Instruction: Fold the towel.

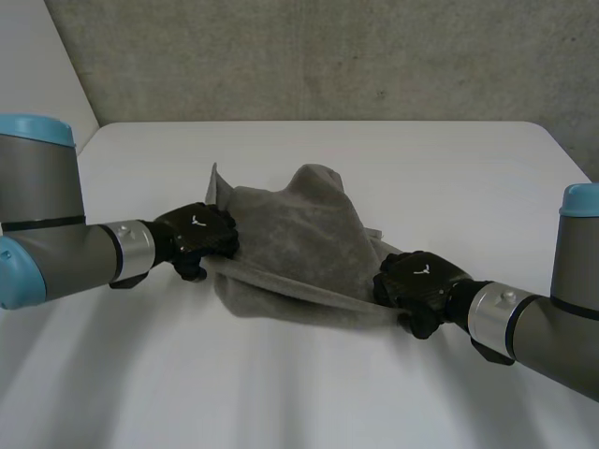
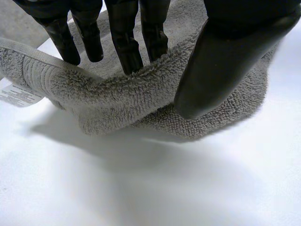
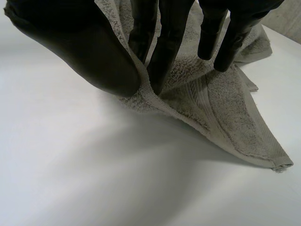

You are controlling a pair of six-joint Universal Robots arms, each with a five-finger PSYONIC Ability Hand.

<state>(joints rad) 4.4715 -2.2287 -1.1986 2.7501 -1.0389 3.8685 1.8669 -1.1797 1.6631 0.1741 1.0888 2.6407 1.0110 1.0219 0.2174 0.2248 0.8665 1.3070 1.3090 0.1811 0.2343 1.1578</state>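
Observation:
A grey towel (image 1: pixel 299 234) lies bunched in the middle of the white table (image 1: pixel 281 393), its near edge stretched between my two hands. My left hand (image 1: pixel 198 236) is at the towel's left end. In the left wrist view its thumb (image 2: pixel 225 61) presses the towel's hem (image 2: pixel 117 94) against the fingers (image 2: pixel 124 42) behind it. My right hand (image 1: pixel 416 278) is at the right end of that edge. In the right wrist view its thumb (image 3: pixel 84 52) and fingers (image 3: pixel 164 52) pinch a fold of the towel (image 3: pixel 221 117), and a corner trails past them onto the table.
A white care label (image 2: pixel 16 95) hangs from the towel's hem beside my left hand's fingers. A grey wall (image 1: pixel 328 56) stands behind the table's far edge. Bare tabletop lies in front of the towel and on both sides.

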